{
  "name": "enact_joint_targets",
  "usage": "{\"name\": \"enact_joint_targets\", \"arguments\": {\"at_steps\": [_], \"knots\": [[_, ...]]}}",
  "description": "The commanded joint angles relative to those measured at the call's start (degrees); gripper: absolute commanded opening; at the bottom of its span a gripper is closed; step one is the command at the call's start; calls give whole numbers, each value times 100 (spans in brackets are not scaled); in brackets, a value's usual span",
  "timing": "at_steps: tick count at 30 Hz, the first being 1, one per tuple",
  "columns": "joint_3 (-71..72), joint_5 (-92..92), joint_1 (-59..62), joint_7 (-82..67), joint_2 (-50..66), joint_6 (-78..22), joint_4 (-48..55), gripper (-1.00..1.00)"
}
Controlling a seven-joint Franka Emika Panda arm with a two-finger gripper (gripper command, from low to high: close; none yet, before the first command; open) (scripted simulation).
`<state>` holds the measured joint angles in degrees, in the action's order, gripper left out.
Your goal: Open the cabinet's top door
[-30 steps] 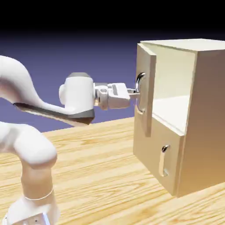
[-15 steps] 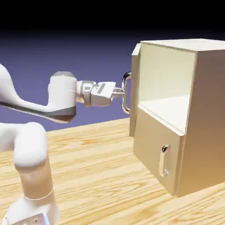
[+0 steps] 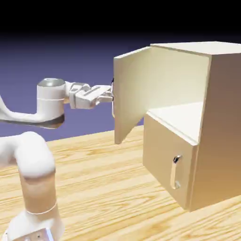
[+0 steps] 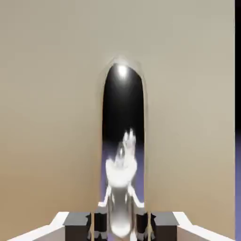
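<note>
The beige cabinet (image 3: 221,117) stands at the right of the exterior view. Its top door (image 3: 136,96) is swung far out to the left, showing its inner face, and the upper compartment lies open behind it. My gripper (image 3: 111,94) reaches the door's outer side and is shut on the silver handle (image 3: 113,100), of which only a dark sliver shows past the door's edge. In the hand view the curved silver handle (image 4: 123,141) runs up the middle between my fingertips (image 4: 98,225) of the gripper (image 4: 122,227), with the top door's beige panel (image 4: 47,117) filling the picture behind it.
Below the open compartment the shorter lower door (image 3: 164,150) is closed, its small silver handle (image 3: 175,172) near its right edge. The wooden table (image 3: 103,188) stretches in front of the cabinet. My white arm (image 3: 33,160) rises at the left.
The top door has swung from about half open to wide open. My gripper has drawn back to the left with the handle in it.
</note>
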<state>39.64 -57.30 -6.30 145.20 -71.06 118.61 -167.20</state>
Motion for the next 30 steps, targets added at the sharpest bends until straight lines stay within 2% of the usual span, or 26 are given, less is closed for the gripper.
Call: {"name": "enact_joint_targets", "arguments": {"at_steps": [1, 7, 15, 29, 30], "knots": [[206, 219, 5, -14, 79, -256, 125, -100], [1446, 1335, 468, -13, 639, -1749, 1152, -100], [2861, 2278, 1818, -30, 1133, -3420, 2813, -100], [4524, 3172, 4503, -442, 938, -5664, 5706, -100], [4524, 3172, 4503, -442, 938, -5664, 5706, 100]]}}
